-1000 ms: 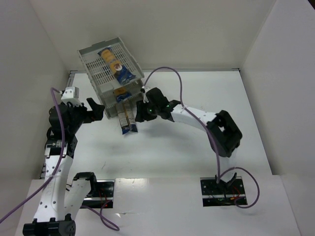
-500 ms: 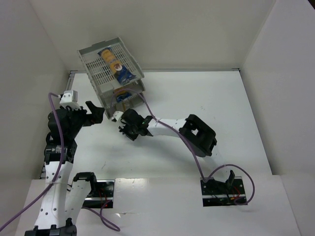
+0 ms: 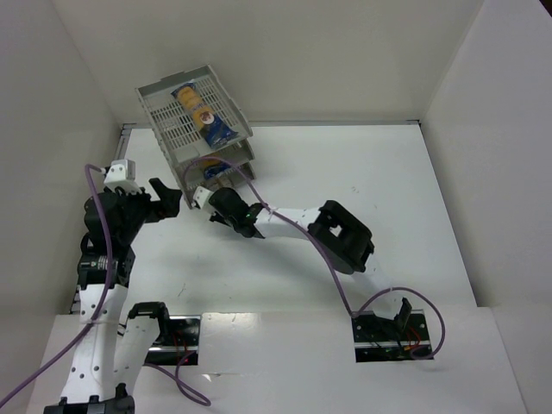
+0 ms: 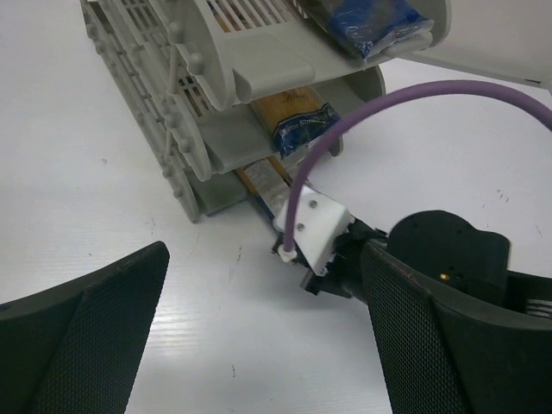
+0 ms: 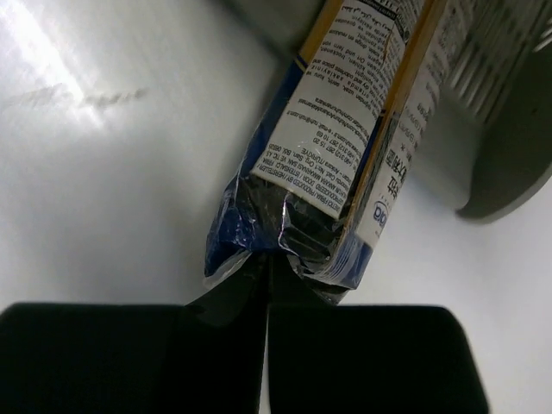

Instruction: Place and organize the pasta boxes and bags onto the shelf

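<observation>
top view: my right gripper (image 3: 222,207) sits at the mouth of the shelf (image 3: 164,121), low down. the top packet (image 3: 203,112) and middle packet (image 3: 216,167) lie in their trays. my left gripper (image 3: 169,195) hangs spread wide and empty beside the shelf.

left wrist: the third packet (image 4: 266,181) lies partly inside the bottom tray. a purple cable (image 4: 345,121) arcs across the middle packet.

right wrist: my fingers (image 5: 129,354) are clenched together against the third packet's blue end. i cannot tell whether they pinch its seal. they could slip off the slick end, or the packet could skew and jam. the cable might snag.
</observation>
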